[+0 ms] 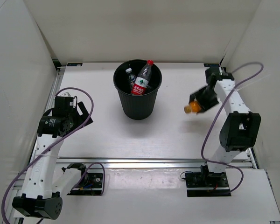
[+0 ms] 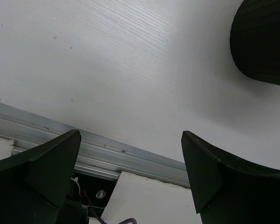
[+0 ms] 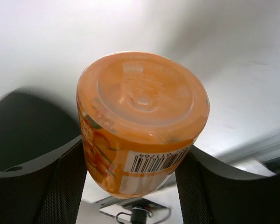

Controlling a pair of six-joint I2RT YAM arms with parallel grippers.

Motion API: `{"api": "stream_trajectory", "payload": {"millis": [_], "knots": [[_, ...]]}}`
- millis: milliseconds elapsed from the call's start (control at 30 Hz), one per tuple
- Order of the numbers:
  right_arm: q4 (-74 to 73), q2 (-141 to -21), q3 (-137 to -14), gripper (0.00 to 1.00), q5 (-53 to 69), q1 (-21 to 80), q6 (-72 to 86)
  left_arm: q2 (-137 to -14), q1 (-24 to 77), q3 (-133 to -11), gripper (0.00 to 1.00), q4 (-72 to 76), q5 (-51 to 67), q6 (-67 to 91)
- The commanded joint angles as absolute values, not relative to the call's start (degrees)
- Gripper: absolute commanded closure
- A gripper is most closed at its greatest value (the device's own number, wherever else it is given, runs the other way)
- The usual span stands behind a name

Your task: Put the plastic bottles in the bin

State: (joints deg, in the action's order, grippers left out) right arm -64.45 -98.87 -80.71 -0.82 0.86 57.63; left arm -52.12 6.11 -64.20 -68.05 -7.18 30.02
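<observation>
between the right jaws the orange bottle [image 3: 140, 123] sits pinched, well right of the bin [image 1: 139, 105]; left jaws spread, empty.

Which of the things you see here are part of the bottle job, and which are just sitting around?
Part of the job:
- bin
- red-label bottle and another clear bottle, both in it
- orange bottle, held by the right end effector

Just there:
- left end effector, open and empty
- purple cables
- aluminium rail along the table's near edge
</observation>
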Motion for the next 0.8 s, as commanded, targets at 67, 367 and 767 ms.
{"api": "stream_trajectory", "payload": {"millis": [67, 367, 767], "knots": [[-65.5, -96.7, -110.9, 0.9, 6.6, 9.0, 54.0, -53.1, 6.2, -66.0, 0.0, -65.7, -8.3, 30.5], [-51.2, -108.2, -134.1, 0.86, 16.9, 21.8, 49.8, -56.1, 6.2, -69.0, 0.0, -65.7, -8.3, 30.5], [-40.0, -119.4, -141.6, 0.77, 29.0, 26.0, 46.1, -55.6, 6.2, -70.5, 0.0, -67.4, -9.3, 32.6]]}}
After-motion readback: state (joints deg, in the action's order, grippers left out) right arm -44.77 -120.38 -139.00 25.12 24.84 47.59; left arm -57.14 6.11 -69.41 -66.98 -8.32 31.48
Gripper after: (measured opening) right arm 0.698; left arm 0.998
